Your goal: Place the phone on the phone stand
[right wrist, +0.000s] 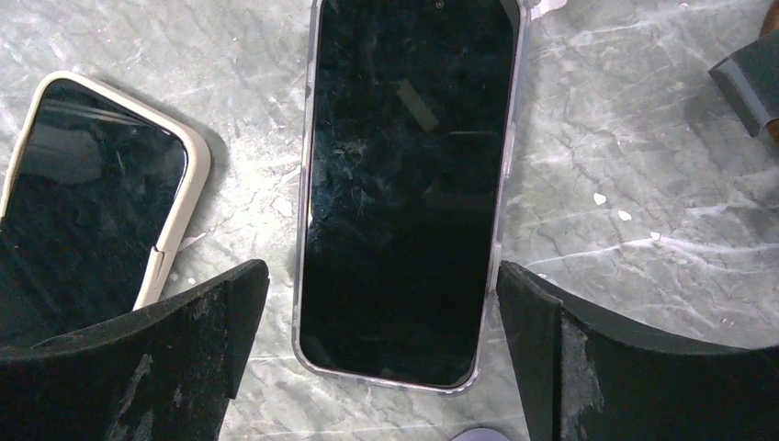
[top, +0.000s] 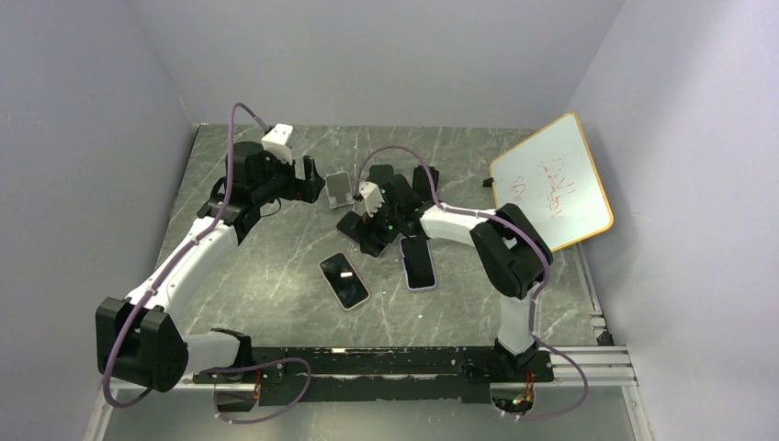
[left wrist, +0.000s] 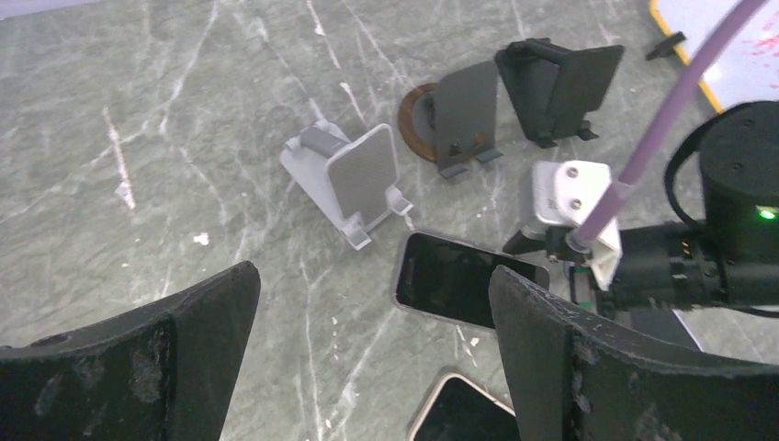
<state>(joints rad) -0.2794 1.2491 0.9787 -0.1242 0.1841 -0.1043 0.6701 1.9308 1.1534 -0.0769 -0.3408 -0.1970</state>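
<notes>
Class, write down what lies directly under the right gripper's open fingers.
A clear-cased phone, screen up, lies flat on the marble table, framed by the open right gripper. The phone hides whatever is beneath it.

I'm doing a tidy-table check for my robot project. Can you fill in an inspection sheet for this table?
Surface: grey marbled table, with a few white specks.
Job's things: three phones lie flat, screens up: clear phone, beige phone, lilac phone. Grey stand, round-based stand and black stand hold no phone.
Clutter: whiteboard with red writing, propped at the right wall.
Grippers: left tool open, holding nothing; right tool open over the clear phone, not gripping it.
Cables: left cable and right cable, both purple, arch over the arms.
Surroundings: plain grey walls.
</notes>
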